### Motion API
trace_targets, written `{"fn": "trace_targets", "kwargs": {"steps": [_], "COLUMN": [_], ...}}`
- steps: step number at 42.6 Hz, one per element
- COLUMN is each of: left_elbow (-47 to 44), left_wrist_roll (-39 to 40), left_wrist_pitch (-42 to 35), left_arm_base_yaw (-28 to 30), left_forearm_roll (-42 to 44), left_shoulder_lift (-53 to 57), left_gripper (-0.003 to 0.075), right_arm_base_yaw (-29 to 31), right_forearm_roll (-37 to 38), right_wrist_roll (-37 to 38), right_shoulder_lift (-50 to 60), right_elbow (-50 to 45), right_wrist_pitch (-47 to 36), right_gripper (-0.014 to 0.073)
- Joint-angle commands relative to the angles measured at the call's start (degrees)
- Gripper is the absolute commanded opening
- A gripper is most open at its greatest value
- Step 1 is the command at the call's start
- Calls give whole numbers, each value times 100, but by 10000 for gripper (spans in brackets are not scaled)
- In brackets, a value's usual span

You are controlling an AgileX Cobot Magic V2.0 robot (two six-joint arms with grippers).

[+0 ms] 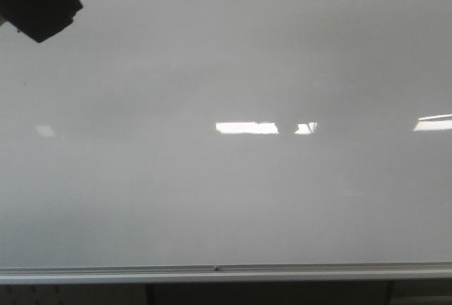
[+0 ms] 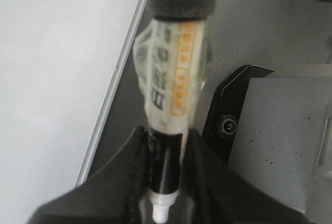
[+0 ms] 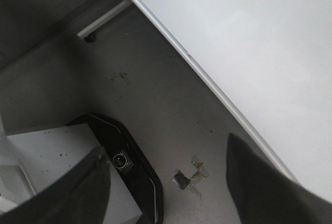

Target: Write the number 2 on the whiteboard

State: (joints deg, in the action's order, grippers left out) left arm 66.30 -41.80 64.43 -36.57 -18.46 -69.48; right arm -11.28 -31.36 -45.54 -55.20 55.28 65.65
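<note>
The whiteboard (image 1: 226,199) fills the front view, glossy white-grey, with a silver frame strip (image 1: 226,271) along its lower edge. No number 2 shows on it in any view. My left gripper (image 2: 163,182) is shut on a black marker (image 2: 168,130) wrapped in pale tape with an orange label, its white end pointing away from the fingers. A dark part of the left arm (image 1: 39,1) shows at the top left of the front view. My right gripper (image 3: 171,182) is open and empty beside the board's edge (image 3: 207,79).
Bright rectangular light reflections (image 1: 247,128) lie on the board. A black camera unit (image 3: 124,162) on a grey base sits below the board; it also shows in the left wrist view (image 2: 228,125). The grey floor has a chipped patch (image 3: 187,177).
</note>
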Motion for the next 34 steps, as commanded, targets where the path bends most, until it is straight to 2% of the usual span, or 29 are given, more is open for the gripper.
{"fn": "trace_targets", "kwargs": {"steps": [1, 8, 17, 25, 34], "left_elbow": [308, 405, 405, 405, 405], "left_wrist_roll": [-118, -131, -131, -131, -131], "left_wrist_pitch": [-152, -218, -311, -329, -338], "left_arm_base_yaw": [-286, -668, -870, -879, -879], "left_forearm_roll": [-203, -159, -119, -119, -119], "left_shoulder_lift": [129, 129, 129, 129, 129], "left_gripper": [8, 8, 8, 8, 8], "right_arm_base_yaw": [-468, -1321, -2341, -2739, -2747], "right_forearm_roll": [-345, -345, -345, -371, -626], "right_wrist_roll": [-647, -939, -1123, -1123, -1123], "right_shoulder_lift": [-342, -918, -1430, -1623, -1637], "right_elbow": [590, 1254, 1903, 2266, 2304], "right_wrist_pitch": [-26, -25, -12, -151, -253], "right_gripper": [498, 496, 496, 496, 491]}}
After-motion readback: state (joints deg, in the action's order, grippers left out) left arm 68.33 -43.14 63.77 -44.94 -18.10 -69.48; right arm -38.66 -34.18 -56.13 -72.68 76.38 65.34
